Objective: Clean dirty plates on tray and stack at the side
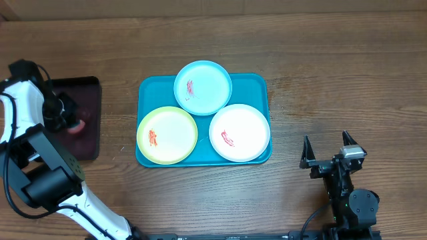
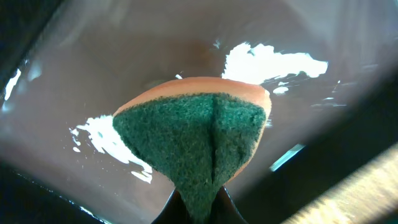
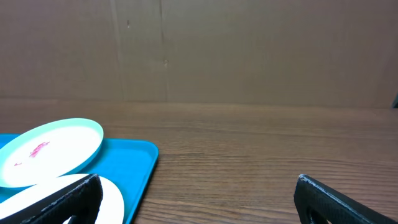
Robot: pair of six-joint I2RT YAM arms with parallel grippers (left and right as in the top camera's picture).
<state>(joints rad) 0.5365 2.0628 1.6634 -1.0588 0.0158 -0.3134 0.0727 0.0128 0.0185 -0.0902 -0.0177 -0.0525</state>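
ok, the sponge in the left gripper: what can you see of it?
The sponge has a coarse dark green scouring face and an orange foam body showing along its top edge. It looks soft and is creased down the middle, pinched at its lower end by the shut left gripper. It hangs over the glossy dark maroon tray; whether they touch cannot be told.

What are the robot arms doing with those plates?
The left gripper is pinching a green-and-orange sponge over the dark maroon tray. The right gripper waits open beside the teal tray. The light blue plate, yellow-green plate and white plate all lie on it, each with a red smear, so nothing looks cleaned yet.
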